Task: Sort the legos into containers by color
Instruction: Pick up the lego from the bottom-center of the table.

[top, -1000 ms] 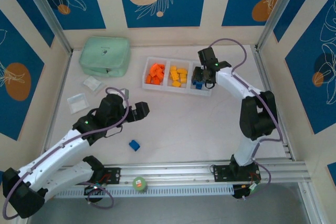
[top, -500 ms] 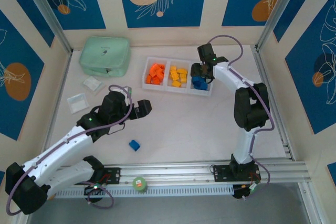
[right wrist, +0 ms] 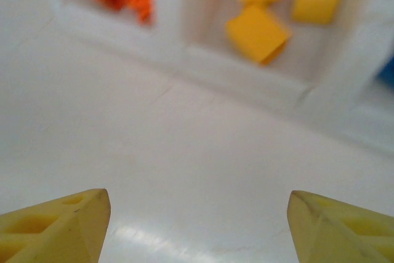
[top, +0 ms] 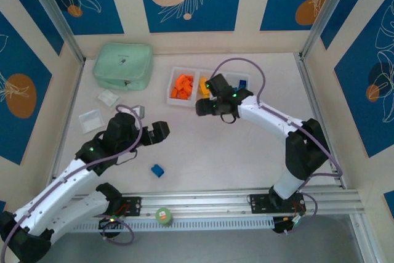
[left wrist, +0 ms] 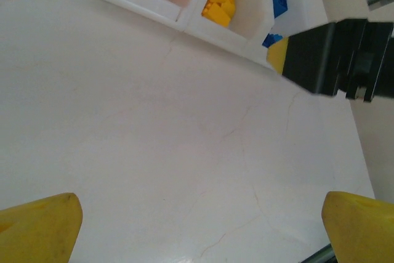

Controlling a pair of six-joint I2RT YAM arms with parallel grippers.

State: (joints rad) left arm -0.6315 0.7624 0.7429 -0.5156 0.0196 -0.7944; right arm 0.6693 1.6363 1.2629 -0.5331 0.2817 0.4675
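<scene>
Mostly sorted, the white tray (top: 182, 103) at the desk's far side holds orange legos (top: 182, 85) in its left compartment, yellow legos (top: 204, 84) in the middle and blue legos (top: 242, 84) on the right. The right arm reaches left across the tray's front — right fingers (right wrist: 55, 223) apart, empty. The left fingers (left wrist: 37, 229) are spread wide above bare desk. A mint pouch (top: 123, 66) sits far left. One blue brick (top: 157, 170) lies loose near the left arm.

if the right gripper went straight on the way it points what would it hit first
Either the near wall of the white tray, around where its orange and yellow compartments meet, or the bare table that lies between. Depth is unclear, so I can't tell which it would touch first.
</scene>
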